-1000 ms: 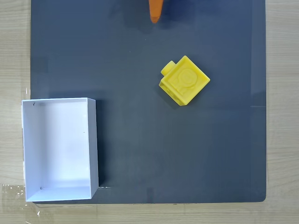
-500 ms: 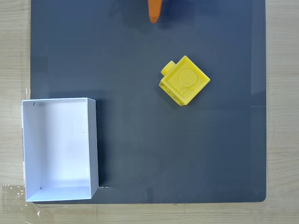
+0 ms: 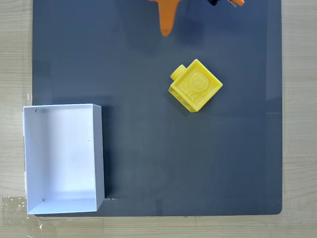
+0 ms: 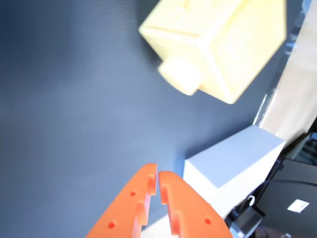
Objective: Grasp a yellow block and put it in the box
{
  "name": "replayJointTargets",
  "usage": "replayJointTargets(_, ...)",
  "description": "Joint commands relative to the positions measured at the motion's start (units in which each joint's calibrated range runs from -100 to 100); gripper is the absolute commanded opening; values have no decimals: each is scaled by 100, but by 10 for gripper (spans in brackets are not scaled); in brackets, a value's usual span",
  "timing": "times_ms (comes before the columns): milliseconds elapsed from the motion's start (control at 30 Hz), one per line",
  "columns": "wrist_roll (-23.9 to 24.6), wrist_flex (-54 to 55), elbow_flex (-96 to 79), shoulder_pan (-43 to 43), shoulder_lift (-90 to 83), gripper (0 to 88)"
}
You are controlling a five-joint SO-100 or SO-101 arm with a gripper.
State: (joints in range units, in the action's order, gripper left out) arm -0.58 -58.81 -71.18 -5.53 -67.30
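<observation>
One yellow block [image 3: 195,86] lies on the dark mat [image 3: 148,163], apart from the box [image 3: 62,158].
Block toward the mat's upper right; box at its lower-left corner; orange end effector [image 4: 158,179] nearly closed, empty, at the top edge.

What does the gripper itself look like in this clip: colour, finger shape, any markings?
The gripper is bright orange plastic. In the wrist view its two fingers are flat, tapering to blunt tips, each dotted with small round holes. In the fixed view an orange pointed finger tapers downward from the top edge, with a small black part nearby.
</observation>
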Motion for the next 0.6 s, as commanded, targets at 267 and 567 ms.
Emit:
replayJointTargets(267, -634, -1824, 5151, -44, 3815, 11)
replayJointTargets(567, -1789, -2741, 7539, -196, 6086, 33)
